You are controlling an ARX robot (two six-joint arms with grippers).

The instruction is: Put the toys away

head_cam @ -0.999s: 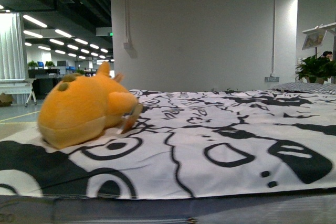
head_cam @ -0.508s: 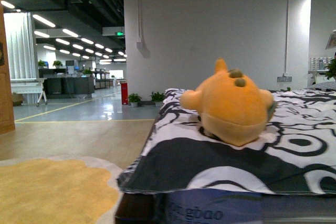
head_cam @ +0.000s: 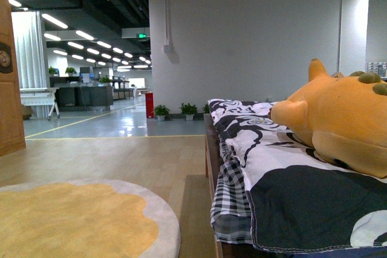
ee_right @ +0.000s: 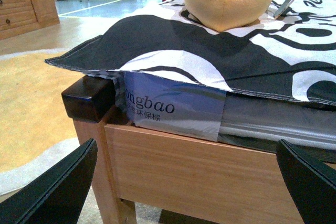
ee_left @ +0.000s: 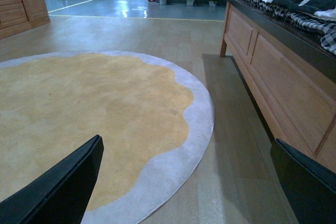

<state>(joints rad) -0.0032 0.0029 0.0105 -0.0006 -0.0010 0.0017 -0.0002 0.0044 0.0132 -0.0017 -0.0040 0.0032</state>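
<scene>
The left gripper [ee_left: 186, 142] hung spread and empty above the yellow rug [ee_left: 89, 108]; the right gripper [ee_right: 186, 145] gaped, empty, before the wooden bed [ee_right: 189, 166]; beyond, the orange plush toy [head_cam: 341, 119] lay on the black-and-white bedspread [head_cam: 290, 203], near the bed's corner.

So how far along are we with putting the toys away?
Nothing looks done: the orange-yellow plush animal lies on the black-and-white patterned bedspread near the bed's corner. Nothing is in hand: the left tool is open above the yellow rug, the right tool open facing the wooden bed frame. Remaining: grasp the plush and stow it.
</scene>
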